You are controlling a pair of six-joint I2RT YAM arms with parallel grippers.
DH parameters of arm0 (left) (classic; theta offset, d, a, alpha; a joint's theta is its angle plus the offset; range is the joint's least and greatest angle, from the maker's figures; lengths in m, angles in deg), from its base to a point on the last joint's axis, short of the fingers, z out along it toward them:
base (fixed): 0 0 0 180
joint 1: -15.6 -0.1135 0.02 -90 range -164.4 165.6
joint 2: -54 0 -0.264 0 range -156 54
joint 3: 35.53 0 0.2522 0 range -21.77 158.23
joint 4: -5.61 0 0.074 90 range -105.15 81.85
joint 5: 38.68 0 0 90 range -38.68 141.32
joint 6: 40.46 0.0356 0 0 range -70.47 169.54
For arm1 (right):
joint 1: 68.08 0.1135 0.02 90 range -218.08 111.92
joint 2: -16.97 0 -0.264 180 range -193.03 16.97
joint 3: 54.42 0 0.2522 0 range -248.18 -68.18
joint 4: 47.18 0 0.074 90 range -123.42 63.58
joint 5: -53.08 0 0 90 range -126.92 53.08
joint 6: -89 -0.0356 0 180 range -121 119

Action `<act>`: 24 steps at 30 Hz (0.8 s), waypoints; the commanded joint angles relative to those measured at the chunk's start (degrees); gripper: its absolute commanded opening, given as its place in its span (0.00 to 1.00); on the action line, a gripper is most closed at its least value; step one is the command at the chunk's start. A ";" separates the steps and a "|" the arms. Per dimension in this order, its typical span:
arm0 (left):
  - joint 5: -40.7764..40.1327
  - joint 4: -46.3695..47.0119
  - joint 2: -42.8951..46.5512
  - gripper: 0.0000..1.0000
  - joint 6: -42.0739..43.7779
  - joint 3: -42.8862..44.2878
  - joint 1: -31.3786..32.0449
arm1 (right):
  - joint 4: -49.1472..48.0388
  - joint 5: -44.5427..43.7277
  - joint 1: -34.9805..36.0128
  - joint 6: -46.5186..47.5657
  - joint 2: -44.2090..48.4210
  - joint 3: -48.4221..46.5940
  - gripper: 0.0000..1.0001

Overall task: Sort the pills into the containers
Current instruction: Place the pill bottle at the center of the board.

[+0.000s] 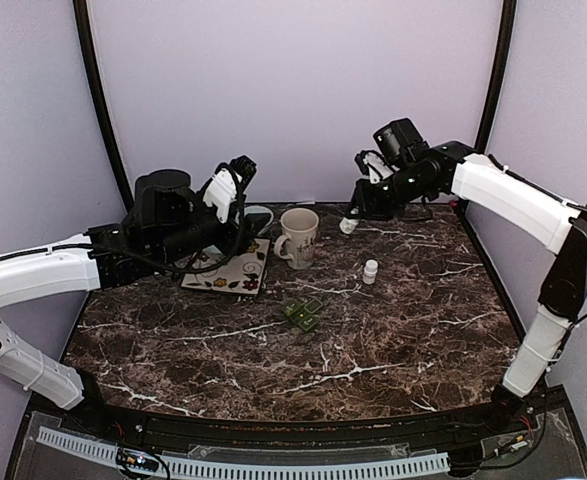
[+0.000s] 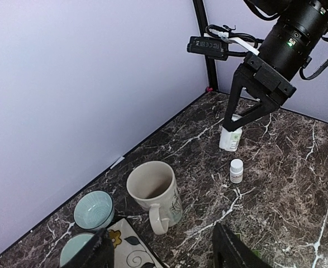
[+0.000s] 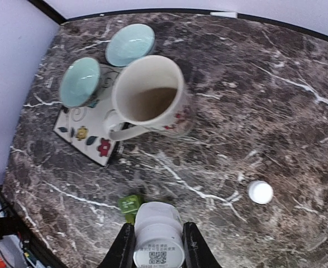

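My right gripper hangs over the back of the table, shut on a white pill bottle held tilted, its base toward the wrist camera. In the left wrist view that pill bottle hangs well above the marble. A small white pill bottle stands upright to the right of the cream mug. A green blister pack lies on the marble in front of the mug. My left gripper is raised over the floral mat, open and empty, its fingers framing the mug.
Two pale blue bowls sit at the back left, one on the floral mat. Purple walls and black posts close in the back and sides.
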State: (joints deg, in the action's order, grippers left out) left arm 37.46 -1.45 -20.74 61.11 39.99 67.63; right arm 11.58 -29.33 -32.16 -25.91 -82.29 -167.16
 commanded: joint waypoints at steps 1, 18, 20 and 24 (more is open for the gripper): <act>-0.02 0.08 1.53 0.63 -4.74 -1.60 0.35 | 2.58 -11.48 -1.10 1.88 2.00 4.65 0.00; 2.55 0.03 0.75 0.73 -13.43 -5.83 0.36 | -0.26 -20.42 -5.01 0.88 1.88 17.69 0.00; 2.66 -0.02 0.58 0.74 -13.89 -6.07 0.35 | -1.49 -20.71 -5.44 0.92 1.38 19.06 0.00; 3.11 0.25 0.52 0.75 -15.04 -6.78 0.34 | -5.01 -21.25 -6.26 0.76 -0.01 21.13 0.00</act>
State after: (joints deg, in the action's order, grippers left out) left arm 39.75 -1.58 -20.76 48.10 34.41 67.63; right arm 11.40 -48.74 -37.41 -25.03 -81.62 -147.69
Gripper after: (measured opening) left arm 0.744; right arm 0.219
